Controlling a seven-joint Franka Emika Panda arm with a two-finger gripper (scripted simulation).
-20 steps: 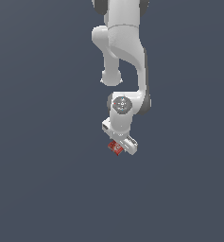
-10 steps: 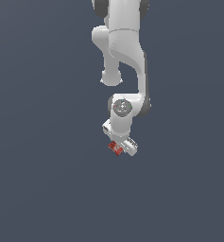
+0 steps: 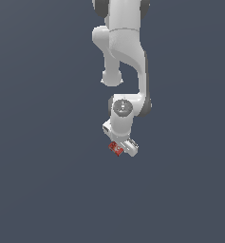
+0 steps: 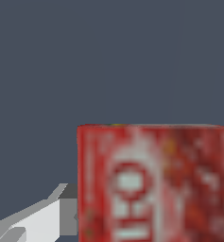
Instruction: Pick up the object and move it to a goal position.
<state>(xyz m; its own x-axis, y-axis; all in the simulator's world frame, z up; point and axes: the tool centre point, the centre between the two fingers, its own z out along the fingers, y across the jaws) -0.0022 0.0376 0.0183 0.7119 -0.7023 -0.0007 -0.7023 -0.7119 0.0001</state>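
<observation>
The red box (image 3: 115,148) with white label markings sits between the fingers of my white gripper (image 3: 119,147), just below the arm's wrist in the exterior view. In the wrist view the box (image 4: 153,184) is very close and fills much of the picture. One grey-white finger (image 4: 42,218) presses against its side; the other finger barely shows at the right edge. The gripper looks shut on the box. I cannot tell whether the box rests on the floor or hangs above it.
The white arm (image 3: 126,57) reaches down from the top of the exterior view. A plain dark grey-blue surface (image 3: 47,180) lies all around. No goal marker shows.
The wrist has shifted very slightly downward to the red box, and the gripper has closed on it. Otherwise nothing visibly changed.
</observation>
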